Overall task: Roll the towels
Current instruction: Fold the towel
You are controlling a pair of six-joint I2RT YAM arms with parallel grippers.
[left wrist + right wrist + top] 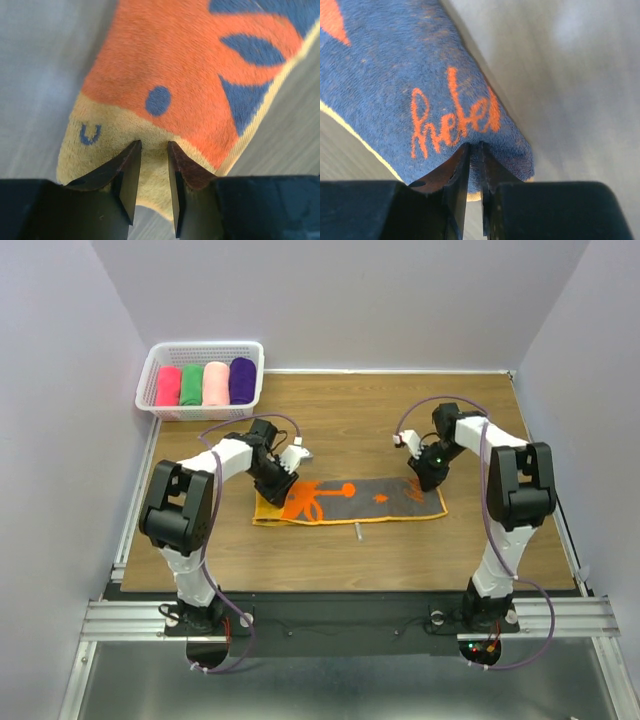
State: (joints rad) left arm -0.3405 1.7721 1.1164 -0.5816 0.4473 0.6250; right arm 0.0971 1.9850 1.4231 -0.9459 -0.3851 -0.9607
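Observation:
One printed towel (350, 500) lies as a long flat strip across the middle of the table. It is orange and yellow at the left end and dark blue-grey at the right. My left gripper (284, 483) is at its left end. In the left wrist view the jaws (154, 145) are part open at the yellow edge of the towel (165, 60), which lies on the wood. My right gripper (423, 480) is at its right end. In the right wrist view the jaws (475, 146) are closed on the blue end of the towel (395, 75), just below the orange lettering.
A white basket (158, 362) stands at the back left corner. It holds hot-pink (168, 386), green (192, 385), pale pink (215, 383) and purple (242, 380) rolls. A small grey object (356, 533) lies just in front of the towel. Walls close in the table on three sides.

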